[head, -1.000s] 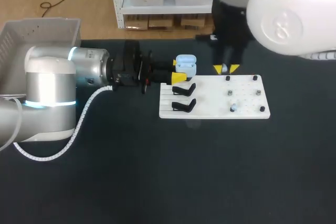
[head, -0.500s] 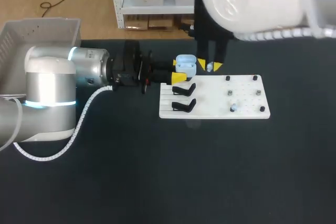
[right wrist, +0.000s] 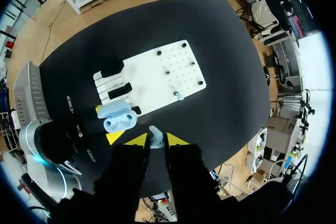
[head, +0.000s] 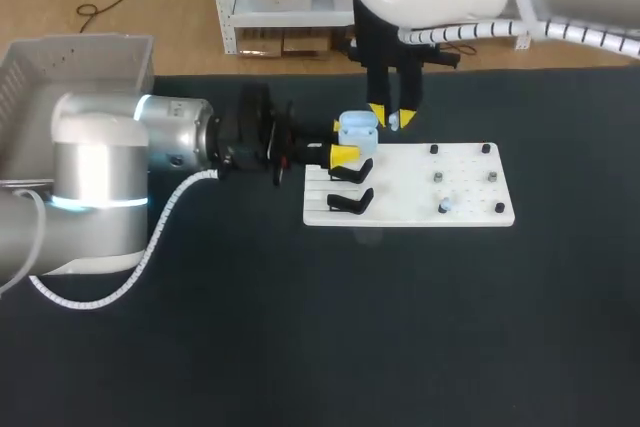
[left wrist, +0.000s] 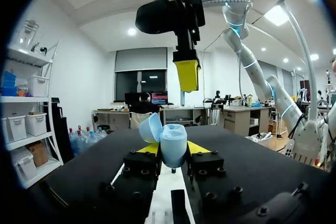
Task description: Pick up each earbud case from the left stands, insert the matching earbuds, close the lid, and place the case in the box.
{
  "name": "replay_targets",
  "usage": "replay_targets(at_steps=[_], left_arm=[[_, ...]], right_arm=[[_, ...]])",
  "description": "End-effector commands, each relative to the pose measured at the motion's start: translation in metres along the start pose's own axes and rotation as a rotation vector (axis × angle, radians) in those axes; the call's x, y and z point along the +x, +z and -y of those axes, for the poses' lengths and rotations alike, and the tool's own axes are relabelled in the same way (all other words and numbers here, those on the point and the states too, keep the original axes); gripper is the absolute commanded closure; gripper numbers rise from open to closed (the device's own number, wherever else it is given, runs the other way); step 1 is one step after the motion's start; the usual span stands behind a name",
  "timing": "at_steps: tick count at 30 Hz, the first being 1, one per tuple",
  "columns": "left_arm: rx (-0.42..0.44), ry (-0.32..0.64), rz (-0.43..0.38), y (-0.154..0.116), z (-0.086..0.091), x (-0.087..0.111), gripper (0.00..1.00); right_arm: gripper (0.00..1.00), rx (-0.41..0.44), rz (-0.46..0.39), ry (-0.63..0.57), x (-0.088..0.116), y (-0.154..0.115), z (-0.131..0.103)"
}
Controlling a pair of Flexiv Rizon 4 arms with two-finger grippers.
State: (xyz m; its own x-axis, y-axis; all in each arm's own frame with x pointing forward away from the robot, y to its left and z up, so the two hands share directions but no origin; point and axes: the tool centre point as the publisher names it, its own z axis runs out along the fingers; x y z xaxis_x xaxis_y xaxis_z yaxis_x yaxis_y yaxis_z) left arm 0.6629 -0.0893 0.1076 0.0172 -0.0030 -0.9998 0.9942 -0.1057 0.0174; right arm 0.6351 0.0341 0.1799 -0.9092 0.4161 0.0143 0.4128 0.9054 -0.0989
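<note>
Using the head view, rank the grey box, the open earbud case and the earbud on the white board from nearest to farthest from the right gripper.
1. Open earbud case: just left of the right gripper, held in the left gripper.
2. Earbud: on the white board, near its front edge.
3. Grey box: at the far left.

**Head view:** fixed high behind the robot, looking steeply down from afar on the whole dark surface (head: 300, 327). **Left wrist view:** low and close, facing level along the left pincer (left wrist: 173, 151), with the open earbud case (left wrist: 168, 144) filling the near field. **Right wrist view:** well above, facing straight down past the right pincer (right wrist: 155, 140) and its earbud (right wrist: 153, 134) onto the white stand board (right wrist: 157, 72). All three views share the case, and the head and right wrist views also share the board.
</note>
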Motion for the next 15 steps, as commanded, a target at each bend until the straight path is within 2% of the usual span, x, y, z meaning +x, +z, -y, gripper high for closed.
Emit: replay_targets(at_steps=[1, 9, 15], left_arm=[[-0.006, 0.000, 0.002, 0.0024, 0.0027, 0.0036, 1.00], [-0.007, 0.007, 0.005, 0.0055, 0.0034, 0.0040, 1.00], [-0.002, 0.026, -0.012, 0.0090, 0.0055, 0.0048, 1.00]], right_arm=[[1.00, -0.004, 0.004, 0.001, 0.0012, 0.0005, 0.0022], [1.00, -0.002, 0.008, 0.001, 0.0013, 0.0011, 0.0021], [1.00, 0.008, -0.008, 0.083, 0.0039, -0.0020, -0.0017]])
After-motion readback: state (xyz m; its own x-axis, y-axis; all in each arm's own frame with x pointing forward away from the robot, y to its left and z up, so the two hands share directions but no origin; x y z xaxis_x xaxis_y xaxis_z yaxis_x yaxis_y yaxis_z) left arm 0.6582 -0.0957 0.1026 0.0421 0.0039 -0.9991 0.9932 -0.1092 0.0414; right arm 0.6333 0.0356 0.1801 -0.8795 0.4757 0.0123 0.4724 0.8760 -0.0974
